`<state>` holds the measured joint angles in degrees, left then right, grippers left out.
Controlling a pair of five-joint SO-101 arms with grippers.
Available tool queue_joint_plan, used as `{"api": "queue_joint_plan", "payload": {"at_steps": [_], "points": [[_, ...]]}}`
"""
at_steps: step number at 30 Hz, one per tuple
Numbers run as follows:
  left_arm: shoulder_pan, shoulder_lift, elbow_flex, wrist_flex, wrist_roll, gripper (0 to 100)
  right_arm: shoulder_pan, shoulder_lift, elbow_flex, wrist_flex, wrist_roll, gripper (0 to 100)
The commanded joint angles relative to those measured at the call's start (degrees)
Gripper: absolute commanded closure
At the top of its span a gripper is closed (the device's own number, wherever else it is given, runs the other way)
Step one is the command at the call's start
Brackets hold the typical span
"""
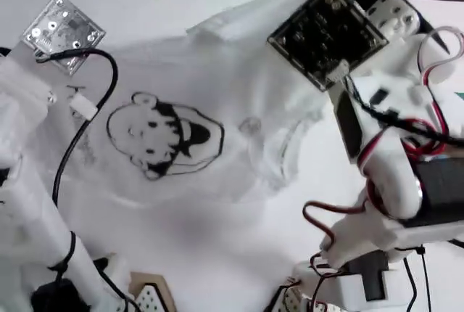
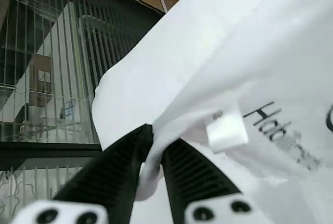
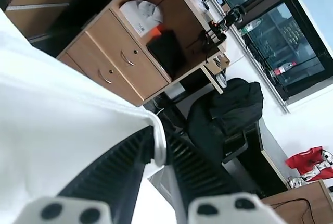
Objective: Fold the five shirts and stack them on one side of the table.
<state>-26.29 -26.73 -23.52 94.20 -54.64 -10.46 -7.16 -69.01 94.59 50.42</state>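
A white shirt (image 1: 217, 145) with a black cartoon face print (image 1: 165, 135) hangs spread above the white table (image 1: 159, 7), lifted at two places. My left gripper (image 2: 155, 153) is shut on the shirt's cloth (image 2: 250, 57) beside a small white tag (image 2: 226, 127). In the high view the left arm (image 1: 29, 203) stands at the left edge, by the same tag (image 1: 83, 105). My right gripper (image 3: 158, 148) is shut on an edge of the white shirt (image 3: 47, 125); its arm (image 1: 391, 152) stands at the right, wrist held high.
A black cable (image 1: 87, 123) hangs from the left arm across the shirt. Square camera boards sit on both wrists (image 1: 64, 33) (image 1: 326, 33). Beyond the table stand a wooden drawer cabinet (image 3: 112, 62) and a black chair (image 3: 223, 114).
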Motion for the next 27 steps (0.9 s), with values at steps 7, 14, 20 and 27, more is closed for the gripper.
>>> {"api": "queue_joint_plan", "payload": {"at_steps": [7,14,20,27], "points": [[0.35,-5.63,-1.71,5.80,-1.14,98,0.92,-10.24,0.62,4.97,-0.62,97.9],[0.26,-14.07,-1.63,7.38,-1.23,98,1.01,-18.95,1.76,6.37,-0.53,97.9],[0.44,-14.24,1.98,6.86,-1.32,98,0.92,-21.49,15.47,5.76,-0.53,97.8],[0.44,-3.25,11.65,-5.45,-1.32,98,0.84,-15.60,31.03,-5.23,-0.18,97.8]]}}
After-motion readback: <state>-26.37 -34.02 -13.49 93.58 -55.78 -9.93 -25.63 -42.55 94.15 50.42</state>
